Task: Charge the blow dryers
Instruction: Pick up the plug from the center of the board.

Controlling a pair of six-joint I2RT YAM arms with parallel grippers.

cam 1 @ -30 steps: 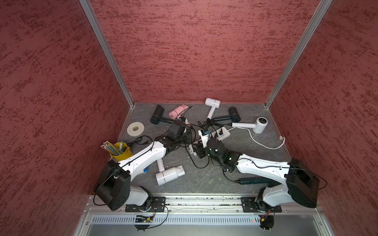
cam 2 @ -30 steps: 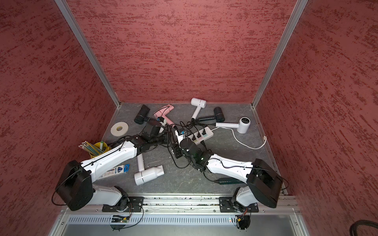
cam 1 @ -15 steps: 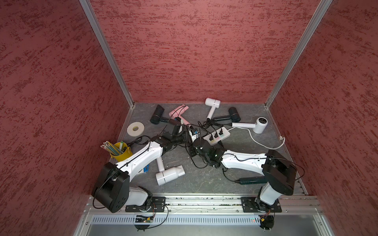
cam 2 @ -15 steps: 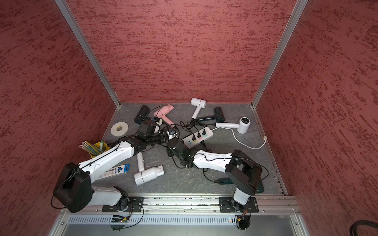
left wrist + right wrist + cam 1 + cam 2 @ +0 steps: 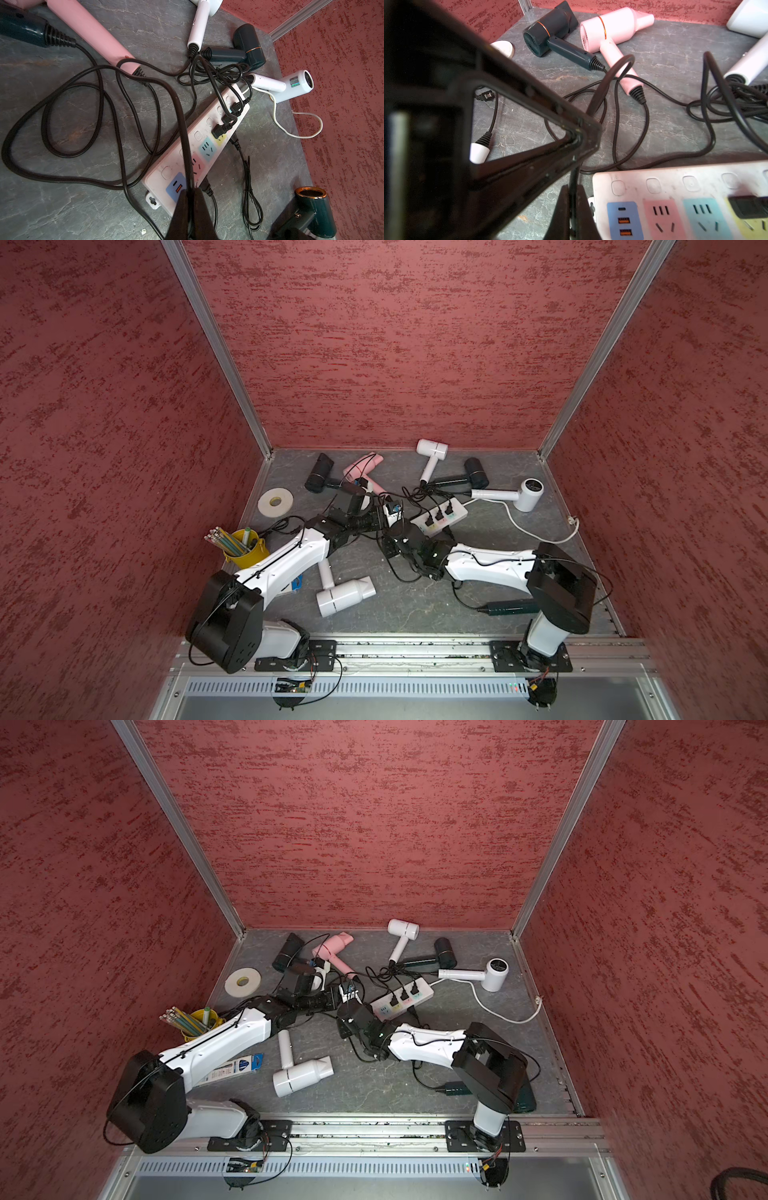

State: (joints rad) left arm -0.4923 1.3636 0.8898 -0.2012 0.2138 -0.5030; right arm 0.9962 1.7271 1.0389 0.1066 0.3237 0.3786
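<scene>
Far left: a yellow cup of pencils point(image 5: 243, 549) stands by the left wall, with a flat white tape roll point(image 5: 275, 502) beyond it.
Far-left dryers: a black T-shaped blow dryer point(image 5: 319, 472) and a pink plastic blow dryer point(image 5: 365, 464) lie side by side near the far wall, their cords trailing toward the centre.
Left tool: the left tool point(image 5: 190, 193) is clenched on a thin black cord point(image 5: 182, 124), over the near-left end of the strip.
Near centre: a white cone-nosed blow dryer point(image 5: 345, 593) lies on the grey marbled surface point(image 5: 415, 614), its two-pin plug point(image 5: 486, 96) loose beside it.
Right tool: the right tool point(image 5: 572, 199) is pinched tight on the same black cord, just beside the left tool's tip. Which dryer the cord belongs to cannot be told.
Centre: a long white power strip with pastel sockets point(image 5: 164, 172) lies slantwise, with three black plugs in its far-right sockets. Its white cable point(image 5: 540, 531) curls toward the right wall.
Far right: a far white blow dryer point(image 5: 432, 450), a second black blow dryer point(image 5: 473, 472) and a round-headed white blow dryer point(image 5: 528, 493) lie with their handles pointing toward the strip.
Near right: a dark green blow dryer point(image 5: 507, 608) lies partly hidden under the right arm.
</scene>
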